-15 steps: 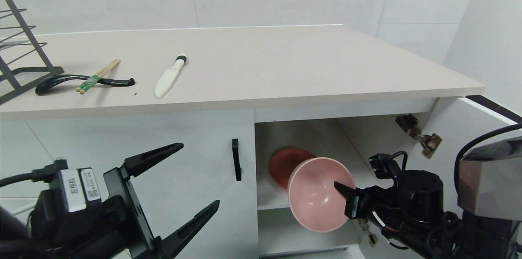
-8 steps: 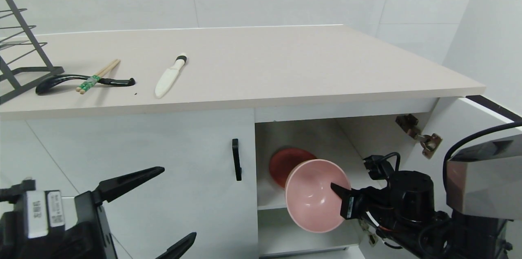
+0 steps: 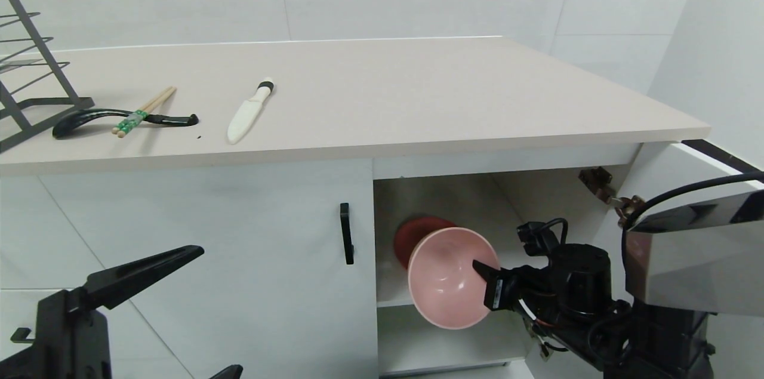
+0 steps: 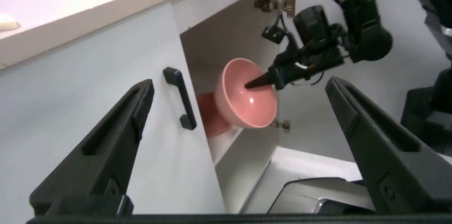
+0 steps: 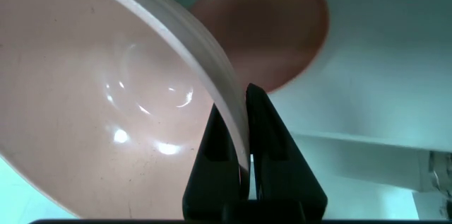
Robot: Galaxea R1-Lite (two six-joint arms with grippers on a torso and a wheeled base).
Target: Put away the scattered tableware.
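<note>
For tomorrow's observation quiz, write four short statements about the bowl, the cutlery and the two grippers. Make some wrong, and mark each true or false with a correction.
1. The right gripper is shut on the rim of the pink bowl. True.
2. The left gripper holds the knife. False: it is open and empty, and the knife lies on the counter.
3. A red plate is inside the open cupboard. True.
4. The chopsticks are in the cupboard. False: they lie on the counter, across the black spoon.
</note>
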